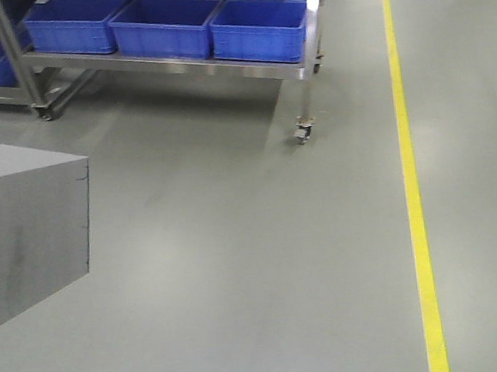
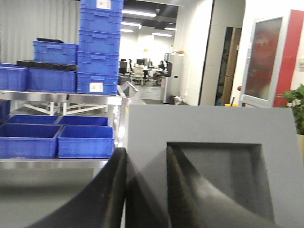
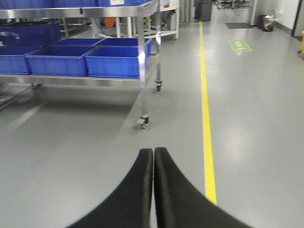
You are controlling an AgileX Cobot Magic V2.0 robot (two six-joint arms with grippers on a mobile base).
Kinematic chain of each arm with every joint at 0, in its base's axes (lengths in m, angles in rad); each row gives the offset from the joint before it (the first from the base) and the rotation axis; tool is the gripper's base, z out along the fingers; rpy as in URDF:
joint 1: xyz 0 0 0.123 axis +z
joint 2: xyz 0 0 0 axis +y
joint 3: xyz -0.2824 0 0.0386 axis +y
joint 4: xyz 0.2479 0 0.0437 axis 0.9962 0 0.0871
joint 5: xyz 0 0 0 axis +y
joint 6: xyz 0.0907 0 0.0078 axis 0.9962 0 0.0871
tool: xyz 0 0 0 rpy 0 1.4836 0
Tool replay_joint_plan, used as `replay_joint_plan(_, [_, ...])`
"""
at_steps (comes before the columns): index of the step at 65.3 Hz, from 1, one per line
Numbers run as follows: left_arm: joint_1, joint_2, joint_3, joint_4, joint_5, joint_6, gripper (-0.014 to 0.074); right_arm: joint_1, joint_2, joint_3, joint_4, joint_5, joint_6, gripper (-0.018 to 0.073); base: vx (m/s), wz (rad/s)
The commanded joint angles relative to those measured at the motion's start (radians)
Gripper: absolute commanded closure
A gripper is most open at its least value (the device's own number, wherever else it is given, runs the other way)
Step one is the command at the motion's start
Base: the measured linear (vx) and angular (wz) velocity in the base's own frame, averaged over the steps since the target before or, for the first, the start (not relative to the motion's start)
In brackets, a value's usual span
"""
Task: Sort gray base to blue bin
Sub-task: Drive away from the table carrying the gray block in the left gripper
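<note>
A smooth gray floor with a yellow line along its right side runs to a wheeled steel rack at the far left, loaded with blue bins. The front view cuts off the gray base at its left edge, well short of the bins. The left gripper pinches the base's wall, with one finger inside the recess. The right gripper is pressed closed on nothing.

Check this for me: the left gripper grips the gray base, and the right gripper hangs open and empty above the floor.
Wrong on one count: the right gripper is shut, not open, its jaws pressed together with nothing between them, as the right wrist view shows. The rest holds: the left gripper does grip the gray base.
</note>
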Motion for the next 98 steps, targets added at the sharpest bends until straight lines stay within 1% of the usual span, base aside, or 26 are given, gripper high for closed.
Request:
replay_joint_plan(1, [-0.005,0.001,-0.03,-0.007,-0.105,-0.006,0.0603,0.0,-0.002,0.002,-0.007,-0.075,-0.008,0.0564,0.16,-0.32])
replay_joint_plan(28, [-0.005,0.001,-0.03,-0.007,-0.105,-0.006,0.0603,0.0,-0.002,0.002,-0.007,-0.076,-0.008,0.0564,0.16,-0.33])
replay_joint_plan(45, [-0.005,0.001,-0.03,-0.007,-0.105,-0.006,0.0603,0.0,-0.002,0.002,-0.007,-0.076,-0.008,0.0564,0.2,-0.12])
replay_joint_plan(65, [-0.005,0.001,-0.03,-0.007,-0.105,-0.006,0.0603,0.0,-0.002,0.002,-0.007,-0.076,-0.008,0.0564,0.27,0.16])
replay_joint_plan(98, [-0.005,0.001,-0.03,-0.007,-0.105,-0.006,0.0603,0.0,-0.002,0.002,-0.007,-0.075,-0.008,0.0564,0.34,0.31])
